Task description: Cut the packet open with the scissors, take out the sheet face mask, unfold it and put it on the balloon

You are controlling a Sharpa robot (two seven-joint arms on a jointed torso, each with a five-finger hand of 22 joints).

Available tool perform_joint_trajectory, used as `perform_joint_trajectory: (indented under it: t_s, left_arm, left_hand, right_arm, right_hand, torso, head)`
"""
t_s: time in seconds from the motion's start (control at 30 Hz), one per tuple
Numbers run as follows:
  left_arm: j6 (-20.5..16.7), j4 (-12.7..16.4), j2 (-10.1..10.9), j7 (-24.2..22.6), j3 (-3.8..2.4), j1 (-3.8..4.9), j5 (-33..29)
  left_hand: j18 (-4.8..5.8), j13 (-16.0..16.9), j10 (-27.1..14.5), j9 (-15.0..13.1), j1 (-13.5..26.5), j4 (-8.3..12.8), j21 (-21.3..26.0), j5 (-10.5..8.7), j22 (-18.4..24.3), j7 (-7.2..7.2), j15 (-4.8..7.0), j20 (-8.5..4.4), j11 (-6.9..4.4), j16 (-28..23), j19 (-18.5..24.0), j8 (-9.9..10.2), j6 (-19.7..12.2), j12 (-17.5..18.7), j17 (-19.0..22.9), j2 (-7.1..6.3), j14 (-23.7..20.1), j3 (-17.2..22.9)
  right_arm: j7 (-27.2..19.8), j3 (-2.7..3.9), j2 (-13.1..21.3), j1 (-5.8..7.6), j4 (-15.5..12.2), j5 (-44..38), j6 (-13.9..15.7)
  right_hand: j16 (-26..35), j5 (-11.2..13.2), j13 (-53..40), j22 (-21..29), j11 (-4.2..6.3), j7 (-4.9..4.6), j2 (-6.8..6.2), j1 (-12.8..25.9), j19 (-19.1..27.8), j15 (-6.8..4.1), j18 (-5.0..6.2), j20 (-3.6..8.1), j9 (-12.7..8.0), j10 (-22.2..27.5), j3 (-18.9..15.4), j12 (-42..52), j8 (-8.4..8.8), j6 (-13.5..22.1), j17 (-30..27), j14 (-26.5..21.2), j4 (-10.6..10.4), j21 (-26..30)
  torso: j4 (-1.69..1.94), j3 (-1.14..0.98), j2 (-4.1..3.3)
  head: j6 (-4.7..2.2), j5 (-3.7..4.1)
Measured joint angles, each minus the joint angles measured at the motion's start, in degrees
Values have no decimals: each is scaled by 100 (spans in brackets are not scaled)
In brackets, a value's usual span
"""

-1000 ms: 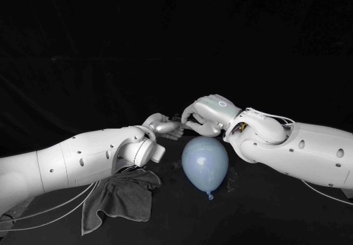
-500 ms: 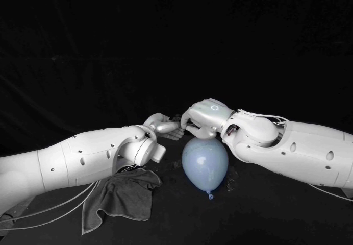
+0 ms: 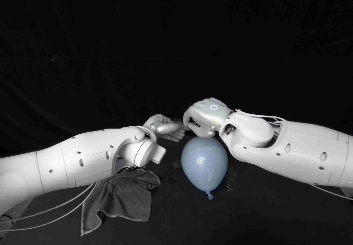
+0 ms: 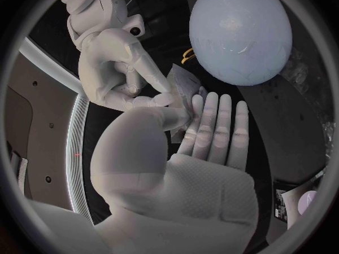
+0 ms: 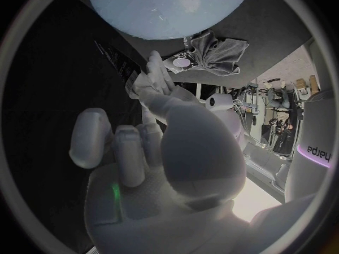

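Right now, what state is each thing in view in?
left hand: pinches the sheet mask
right hand: pinches the sheet mask too
sheet mask: folded, not yet spread
balloon: inflated, lying on the table, no mask on it
grey cloth: crumpled on the table, apart from the balloon

Two white arms come in over the black table (image 3: 272, 217) from its left and right edges, the left arm (image 3: 81, 161) low and nearly level, the right arm (image 3: 298, 150) bent sharply at the wrist, and their silver hands meet near the table's middle. The left hand (image 3: 166, 127) holds its fingers (image 4: 212, 124) straight and side by side, thumb pressed onto a thin pale sheet, apparently the sheet face mask (image 4: 185, 83). The right hand (image 3: 204, 119), knuckles up, pinches the same sheet between thumb and one raised finger, its other fingers curled in.
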State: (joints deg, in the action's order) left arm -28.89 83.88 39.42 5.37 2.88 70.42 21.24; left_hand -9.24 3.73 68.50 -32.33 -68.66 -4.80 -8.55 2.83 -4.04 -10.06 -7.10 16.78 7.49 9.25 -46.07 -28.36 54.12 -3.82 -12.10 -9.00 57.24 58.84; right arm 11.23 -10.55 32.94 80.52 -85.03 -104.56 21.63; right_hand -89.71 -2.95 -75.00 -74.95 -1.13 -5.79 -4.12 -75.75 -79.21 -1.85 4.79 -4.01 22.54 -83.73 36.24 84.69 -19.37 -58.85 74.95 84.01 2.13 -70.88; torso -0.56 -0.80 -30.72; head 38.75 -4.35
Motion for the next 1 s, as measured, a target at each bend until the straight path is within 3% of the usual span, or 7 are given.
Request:
perform_joint_trajectory:
  t_s: [0.27,0.37,0.4,0.77,1.0]
  left_arm:
    - [22,45,8,26,0,0,9]
    - [34,66,9,34,-1,0,13]
    - [38,75,9,36,-1,0,15]
    - [51,153,37,32,-3,2,30]
    - [45,206,53,16,1,15,40]
  left_hand:
    - [1,0,-1,-10,12,0,0,-4,0,0,0,0,1,0,0,0,0,0,0,11,0,0]
    - [1,0,-1,-14,41,14,0,-5,0,0,0,0,1,0,0,1,0,0,0,4,0,14]
    - [1,0,-1,-16,41,118,0,-16,0,0,0,0,1,0,0,1,0,0,0,4,0,118]
    - [2,0,-22,-52,78,103,0,6,0,-9,-20,-21,21,-71,82,-13,-10,0,22,42,-84,135]
    - [3,0,-116,-88,95,110,29,6,0,-29,-69,-20,71,-148,145,-14,-30,0,51,71,-201,141]
  right_arm:
    - [179,0,-45,-6,82,-55,93]
    - [243,0,-75,-7,131,-65,104]
    - [262,0,-83,-8,145,-67,104]
    - [384,-1,-125,-12,221,-80,-48]
    - [393,3,-136,-8,234,-83,-221]
  right_hand:
    - [-10,-1,11,0,-21,-41,28,31,1,0,0,0,-21,-21,24,-23,65,142,-1,0,-23,0]
    - [-10,-2,11,1,-69,-77,-29,175,3,3,0,-2,-46,-23,31,-89,110,217,-1,-3,-30,95]
    - [-9,-2,11,1,-73,-82,-62,206,17,35,-1,-16,-54,-29,22,-109,134,245,-1,-9,-22,122]
    - [-4,-2,6,4,-174,-178,-715,286,229,85,-2,-103,-320,12,-230,-253,645,831,-5,0,95,470]
    - [17,-3,5,2,-184,-209,-849,343,249,125,-2,-124,-389,104,-404,-289,749,902,-4,0,52,511]
  torso:
    - [-1,0,-1]
    - [-2,0,-1]
    - [-1,0,-1]
    - [-2,0,1]
    - [-2,0,2]
  head:
    - [-3,5]
    - [-3,8]
    - [-3,8]
    - [9,4]
    - [15,-5]
